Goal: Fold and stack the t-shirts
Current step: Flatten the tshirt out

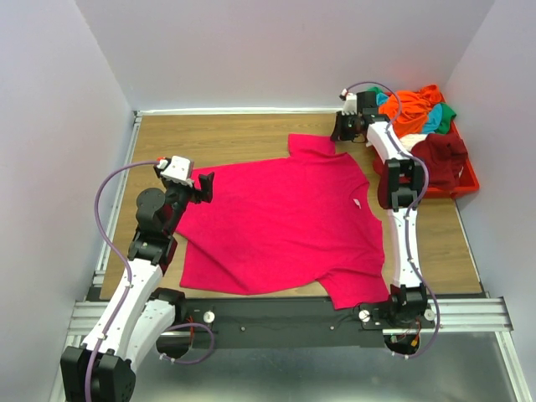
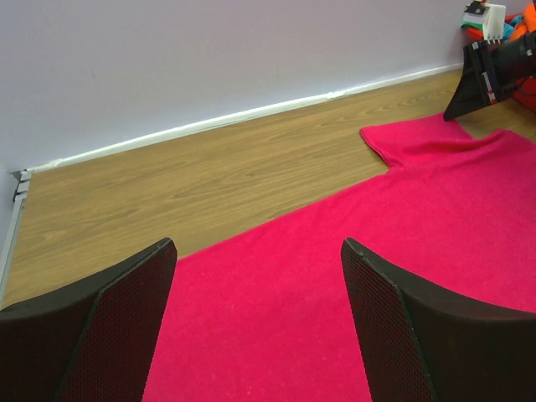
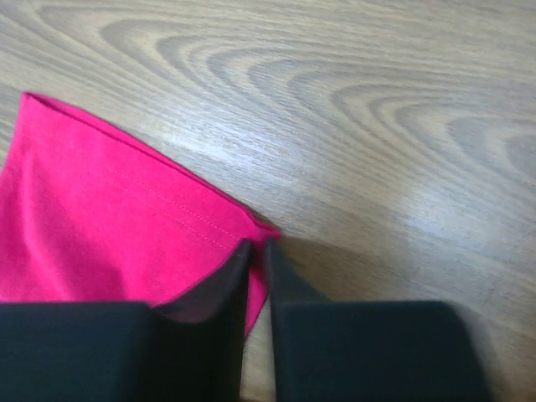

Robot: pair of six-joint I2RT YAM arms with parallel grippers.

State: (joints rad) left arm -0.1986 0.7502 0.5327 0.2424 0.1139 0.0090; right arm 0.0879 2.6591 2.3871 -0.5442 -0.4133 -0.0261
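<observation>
Right gripper (image 3: pixel 258 247) pinches the far sleeve (image 1: pixel 311 144) of the magenta t-shirt (image 1: pixel 285 222), spread flat on the table (image 1: pixel 209 134); left gripper (image 2: pixel 258 244) hangs open above its hem; sleeve should fold inward low, without dragging.

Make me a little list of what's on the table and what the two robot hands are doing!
On the table: pink shirt, spread flat
Left gripper: open, above the shirt's edge
Right gripper: shut on the shirt's far sleeve corner
Far right: red bin
In the bin: heap of shirts, orange, teal, green, maroon, not folded
</observation>
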